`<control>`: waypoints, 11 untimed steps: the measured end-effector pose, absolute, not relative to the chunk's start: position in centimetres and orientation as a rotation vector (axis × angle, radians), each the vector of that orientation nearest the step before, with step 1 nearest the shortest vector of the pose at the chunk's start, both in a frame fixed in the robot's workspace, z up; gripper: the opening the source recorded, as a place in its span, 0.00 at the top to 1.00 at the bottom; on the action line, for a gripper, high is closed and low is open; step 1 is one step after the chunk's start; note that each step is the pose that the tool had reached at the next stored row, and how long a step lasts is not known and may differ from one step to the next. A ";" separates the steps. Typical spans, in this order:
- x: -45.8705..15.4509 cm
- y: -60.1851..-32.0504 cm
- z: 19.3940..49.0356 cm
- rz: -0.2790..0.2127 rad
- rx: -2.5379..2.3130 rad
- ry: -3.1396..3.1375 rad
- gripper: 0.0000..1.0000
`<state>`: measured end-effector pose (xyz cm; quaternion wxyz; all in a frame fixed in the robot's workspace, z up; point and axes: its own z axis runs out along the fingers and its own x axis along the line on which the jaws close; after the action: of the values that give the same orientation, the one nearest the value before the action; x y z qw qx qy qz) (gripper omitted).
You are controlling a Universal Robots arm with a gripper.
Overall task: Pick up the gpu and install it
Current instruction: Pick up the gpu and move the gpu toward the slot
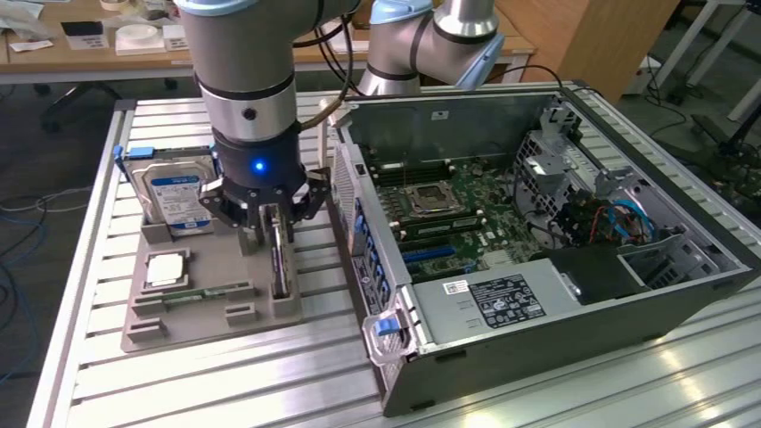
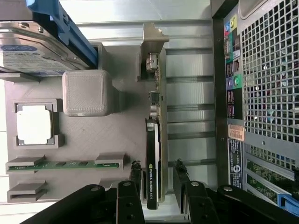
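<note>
While the arm (image 1: 244,80) points straight down, its gripper (image 2: 156,167) straddles the gpu (image 2: 153,142) — jaws apart.

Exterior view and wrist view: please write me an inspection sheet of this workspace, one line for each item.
Surface: slotted metal table, carrying a grey parts holder and an open computer case.
Job's things: gpu stands on edge in the holder, not yet installed.
Clutter: hard drive, processor chip and RAM stick, all in the holder.
Grippers: gripper open, straddling the gpu.
Cables: blue cables inside the case; black cable beside the arm.
Surroundings: wooden desks behind; loose cables on the floor at the exterior view's left.
</note>
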<state>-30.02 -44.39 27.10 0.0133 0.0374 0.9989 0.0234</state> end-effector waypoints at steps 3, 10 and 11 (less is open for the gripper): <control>-30.0 -44.3 26.6 0.073 0.116 3.112 0.58; -30.0 -44.1 25.8 0.073 0.117 3.111 0.58; -30.0 -44.0 25.7 0.073 0.117 3.111 0.58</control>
<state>-30.01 -44.05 25.66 0.0140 0.0374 0.9989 0.0234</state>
